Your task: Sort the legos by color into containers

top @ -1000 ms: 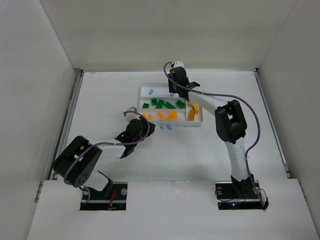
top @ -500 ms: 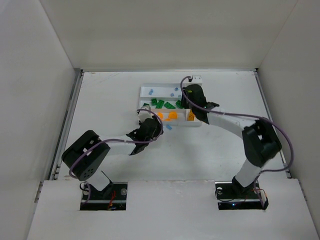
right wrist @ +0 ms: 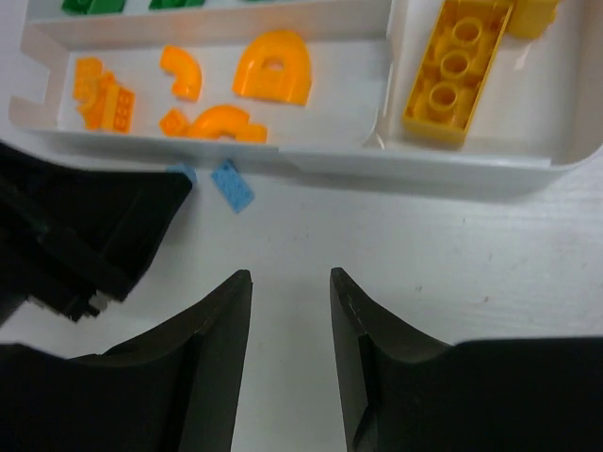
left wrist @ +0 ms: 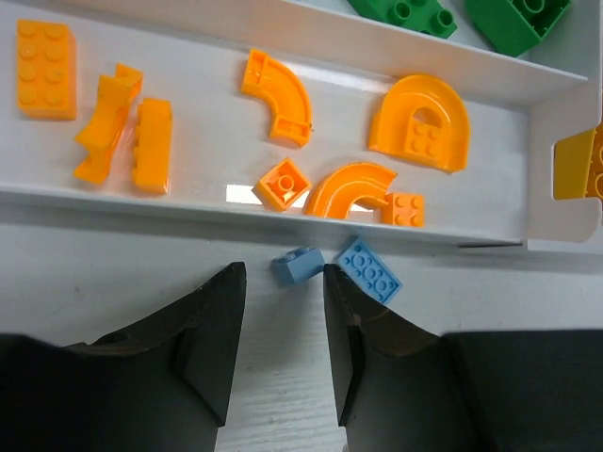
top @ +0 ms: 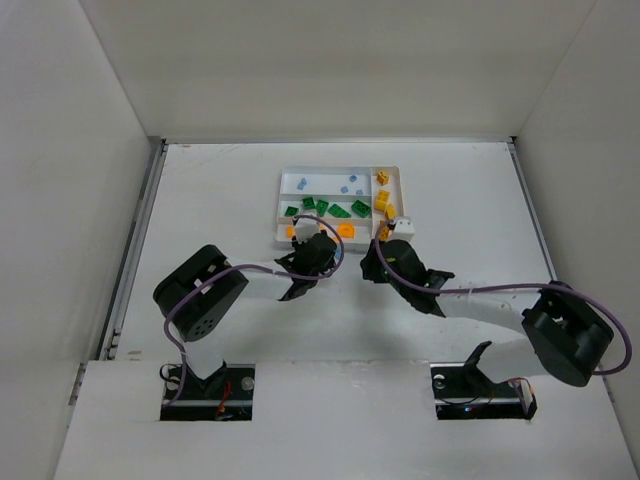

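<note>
Lying on the worktop [left wrist: 113,273] just outside the near wall of the tray [left wrist: 113,195]: two light blue legos, a small brick [left wrist: 299,265] and a flat plate [left wrist: 369,270], just beside each other and close against that wall. Hard to tell whether either touches it.

Probably very light, rigid and slick, so likely to skid or flip under a sideways nudge. Best pinched straight down across the short sides, brick first, with care not to bump the plate.

Left jaws released and holding nothing, spread on either side of a line towards the brick, just short of it. Right jaws also released and empty, farther out from the tray wall.

Inside the tray: orange pieces [left wrist: 419,113] in the near slot, green [left wrist: 405,11] in the middle, light blue [top: 345,188] in the far slot, yellow [right wrist: 456,71] in the crosswise end slot.
</note>
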`<state>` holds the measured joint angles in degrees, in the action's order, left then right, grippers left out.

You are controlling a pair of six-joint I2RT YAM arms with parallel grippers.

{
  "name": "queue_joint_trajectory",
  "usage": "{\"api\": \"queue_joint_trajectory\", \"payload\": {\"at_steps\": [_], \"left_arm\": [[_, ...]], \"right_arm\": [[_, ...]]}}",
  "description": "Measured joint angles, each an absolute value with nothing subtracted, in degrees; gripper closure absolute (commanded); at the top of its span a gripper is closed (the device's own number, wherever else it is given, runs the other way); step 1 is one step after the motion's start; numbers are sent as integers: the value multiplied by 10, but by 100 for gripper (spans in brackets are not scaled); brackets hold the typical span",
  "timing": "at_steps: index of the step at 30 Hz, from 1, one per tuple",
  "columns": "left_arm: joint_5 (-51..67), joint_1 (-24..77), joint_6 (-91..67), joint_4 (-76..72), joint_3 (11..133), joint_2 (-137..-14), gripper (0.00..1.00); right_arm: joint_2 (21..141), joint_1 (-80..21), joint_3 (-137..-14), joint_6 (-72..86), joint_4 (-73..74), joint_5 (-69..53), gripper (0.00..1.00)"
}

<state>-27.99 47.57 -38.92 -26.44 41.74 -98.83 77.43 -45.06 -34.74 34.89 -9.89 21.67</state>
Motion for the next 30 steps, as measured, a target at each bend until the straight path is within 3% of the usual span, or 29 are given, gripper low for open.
{"api": "queue_joint_trajectory", "payload": {"at_steps": [9, 16, 25, 30], "left_arm": [[-308, 479, -380, -258, 457, -1027, 72], [-324, 484, -367, -254, 462, -1032, 89], [-320, 496, -353, -179, 455, -913, 90], [-282, 439, -340, -171, 518, -877, 89]], "right_arm": [[764, -489, -276, 397, -113, 222, 55], [766, -489, -275, 400, -138, 227, 53], [796, -489, -277, 391, -155, 227, 51], [824, -489, -292, 379, -160, 227, 52]]}}
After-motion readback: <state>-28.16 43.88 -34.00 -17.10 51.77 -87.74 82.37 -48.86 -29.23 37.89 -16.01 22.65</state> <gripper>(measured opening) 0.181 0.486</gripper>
